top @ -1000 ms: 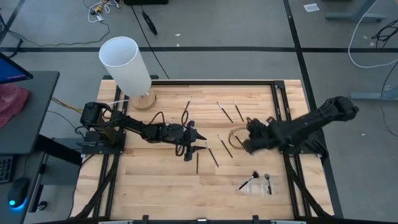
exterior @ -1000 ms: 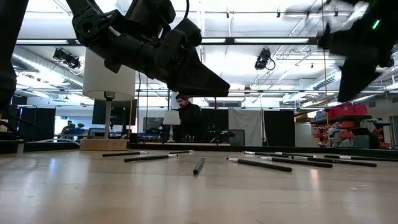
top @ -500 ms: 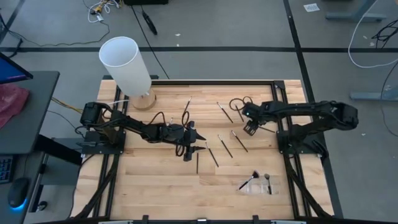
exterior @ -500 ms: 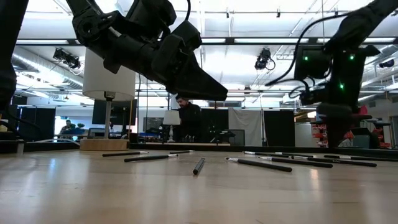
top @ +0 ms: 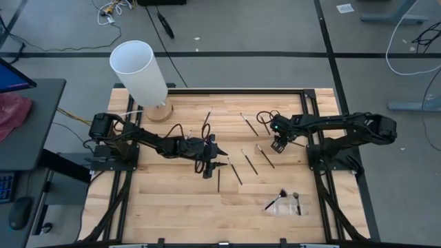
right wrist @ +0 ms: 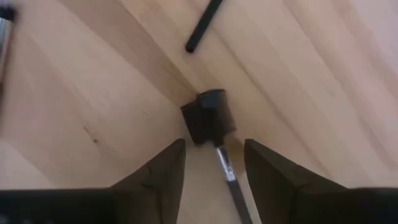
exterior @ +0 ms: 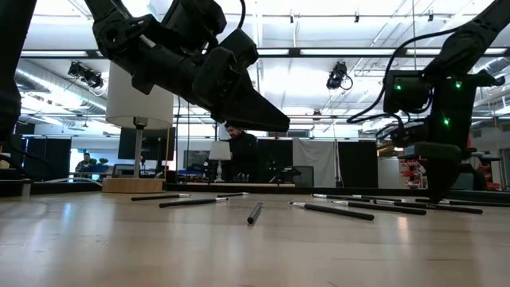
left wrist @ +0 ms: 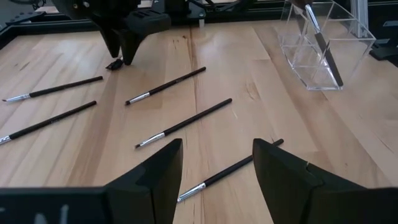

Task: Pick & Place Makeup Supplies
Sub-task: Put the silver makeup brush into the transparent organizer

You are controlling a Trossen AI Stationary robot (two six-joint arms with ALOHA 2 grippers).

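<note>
Right pincer [right wrist: 211,163] open astride a brush [right wrist: 225,167], whose squat black head only its wrist view shows.

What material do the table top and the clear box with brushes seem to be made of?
Table top: pale wood planks with a smooth, slightly glossy finish; grain lines and board seams show. Clear box: transparent, probably acrylic or glass; the brushes inside and the wood behind show through its walls, and its edges catch light.

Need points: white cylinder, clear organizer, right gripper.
White cylinder [top: 140,72], high view, on its side wall.
Clear organizer [left wrist: 326,55], left wrist view, on its front wall.
Right gripper [top: 278,146], high view, midway between its fingertips, over a brush.
</note>
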